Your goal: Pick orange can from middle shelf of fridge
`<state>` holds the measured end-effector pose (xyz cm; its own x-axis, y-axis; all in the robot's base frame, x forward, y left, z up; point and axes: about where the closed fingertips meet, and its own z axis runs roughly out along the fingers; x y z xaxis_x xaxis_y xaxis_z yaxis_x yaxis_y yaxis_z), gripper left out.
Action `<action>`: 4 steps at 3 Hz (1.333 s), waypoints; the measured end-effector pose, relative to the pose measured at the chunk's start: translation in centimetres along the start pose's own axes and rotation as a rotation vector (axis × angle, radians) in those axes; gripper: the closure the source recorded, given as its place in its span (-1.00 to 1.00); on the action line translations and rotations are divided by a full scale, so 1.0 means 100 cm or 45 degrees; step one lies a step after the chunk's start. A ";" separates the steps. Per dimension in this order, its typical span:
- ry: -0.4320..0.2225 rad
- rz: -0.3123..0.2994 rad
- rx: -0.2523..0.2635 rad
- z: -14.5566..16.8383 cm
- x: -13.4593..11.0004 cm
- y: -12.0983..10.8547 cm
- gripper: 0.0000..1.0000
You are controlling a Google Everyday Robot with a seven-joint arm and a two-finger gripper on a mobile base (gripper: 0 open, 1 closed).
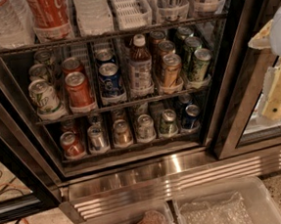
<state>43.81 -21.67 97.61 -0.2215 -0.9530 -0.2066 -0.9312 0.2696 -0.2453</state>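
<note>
Presently, gripper (276,94): a cream-and-white assembly at the far right edge of the view, in front of the right-hand glass door and outside the open compartment.
State of the gripper: it is wide open and grips nothing.
Task item, the orange can (170,70): upright at the front of its lane on the middle shelf, with an amber body and a silver top with a pull tab facing up.
Lane behind it: two more amber cans stand in line towards the back.
Its support, the middle shelf (149,97): a dark wire rack with white plastic lane holders, spanning the open compartment below the rack of large bottles.
Can relative to gripper: well apart — the orange can lies to the left of the gripper at about the same height in the view, with the green cans (198,63) and the dark door frame between them.
Left-hand neighbours: a brown bottle (140,65) with a white cap just beside the orange can, then a blue can (109,78), then red cans (78,89).
Whole fridge (160,173): open, its ribbed stainless steel base shining under the lowest rack.
Lowest rack: one row of cans in mixed colours.
Floor: two clear plastic bins (217,208) just in front of the base — cables lie at the lower left.
</note>
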 end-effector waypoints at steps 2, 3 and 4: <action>0.016 0.074 -0.030 0.027 0.006 -0.001 -1.00; 0.002 0.217 -0.080 0.072 0.016 0.010 -1.00; -0.013 0.289 -0.125 0.120 0.013 0.012 -1.00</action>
<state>45.87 -20.88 85.70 -0.4260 -0.8680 -0.2554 -0.8816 0.4616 -0.0986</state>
